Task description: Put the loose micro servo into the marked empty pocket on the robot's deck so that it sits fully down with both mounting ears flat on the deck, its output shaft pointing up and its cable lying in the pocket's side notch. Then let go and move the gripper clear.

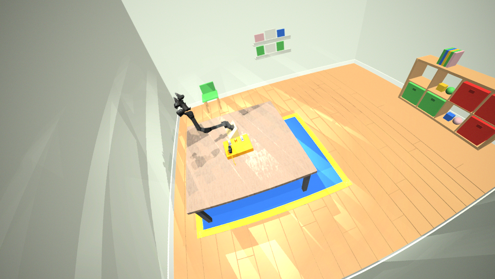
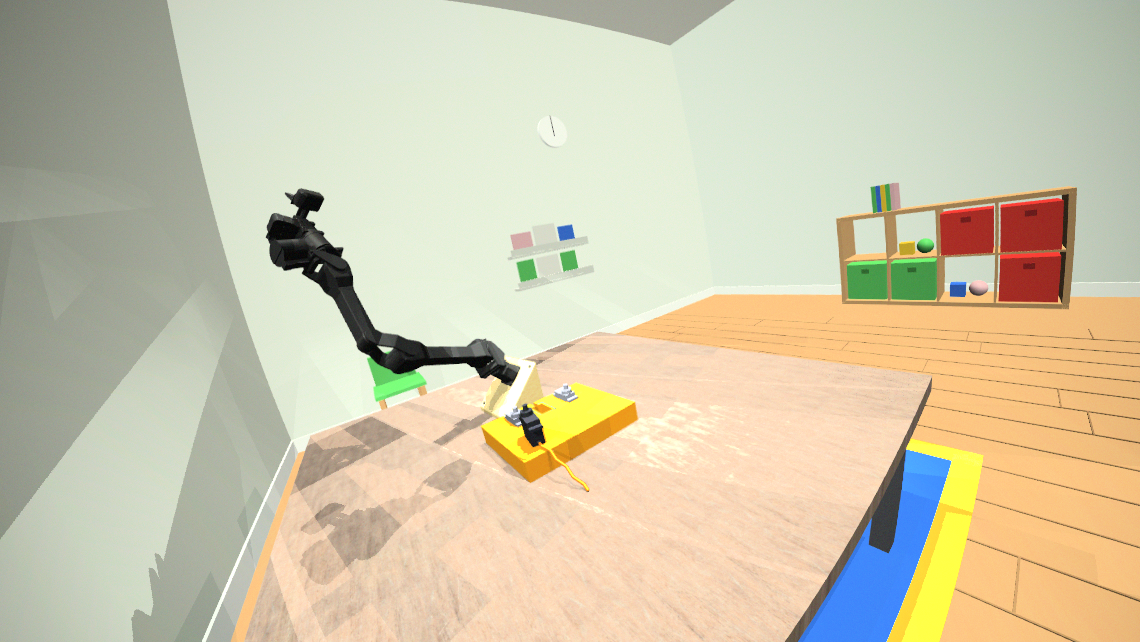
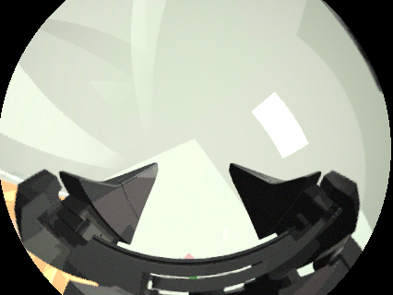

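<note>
The yellow deck (image 1: 245, 147) (image 2: 594, 410) lies on the table. The loose micro servo (image 1: 229, 149) (image 2: 532, 427), black, is at the deck's near left part and looks tilted. Its orange-yellow cable (image 1: 234, 161) (image 2: 568, 468) runs over the front edge down to the table. A small orange patch (image 1: 235, 140) (image 2: 543, 408) shows between the two grey-white stepped pieces; whether it is the marked pocket, I cannot tell. Shaft direction and ear contact are too small to tell. My gripper (image 1: 177, 103) (image 2: 284, 226) (image 3: 194, 165) is open and empty, high up and far left of the deck.
Grey-white stepped pieces (image 1: 242, 138) (image 2: 565, 392) stand on the deck, one right beside the servo. A cream bracket (image 1: 232, 130) (image 2: 518, 386) stands directly behind the deck at the arm's lower end. A green chair (image 1: 209, 95) (image 2: 398, 386) is beyond the table. The wrist view faces walls and ceiling.
</note>
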`<action>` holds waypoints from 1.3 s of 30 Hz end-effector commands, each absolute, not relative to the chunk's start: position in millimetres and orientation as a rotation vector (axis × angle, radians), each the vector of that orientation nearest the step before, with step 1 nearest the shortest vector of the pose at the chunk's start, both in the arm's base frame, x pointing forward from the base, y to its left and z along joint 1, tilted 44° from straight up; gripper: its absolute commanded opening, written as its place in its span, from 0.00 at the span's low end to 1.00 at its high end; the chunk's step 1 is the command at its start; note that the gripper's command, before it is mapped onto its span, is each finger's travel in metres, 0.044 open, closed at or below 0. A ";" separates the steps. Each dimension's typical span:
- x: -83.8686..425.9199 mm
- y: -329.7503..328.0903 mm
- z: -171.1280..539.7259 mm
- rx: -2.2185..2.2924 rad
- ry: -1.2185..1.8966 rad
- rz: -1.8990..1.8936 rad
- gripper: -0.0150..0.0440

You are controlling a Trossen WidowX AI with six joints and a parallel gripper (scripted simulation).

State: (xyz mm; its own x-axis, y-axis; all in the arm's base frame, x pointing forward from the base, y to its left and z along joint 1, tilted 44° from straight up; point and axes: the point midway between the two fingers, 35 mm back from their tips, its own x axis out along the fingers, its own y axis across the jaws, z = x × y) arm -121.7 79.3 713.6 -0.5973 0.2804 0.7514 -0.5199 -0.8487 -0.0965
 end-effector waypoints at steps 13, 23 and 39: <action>-124.8 102.9 704.8 0.968 -0.451 2.354 1.00; -125.9 138.2 692.5 0.830 -0.498 2.244 1.00; -113.8 210.6 658.4 0.519 -0.554 2.026 1.00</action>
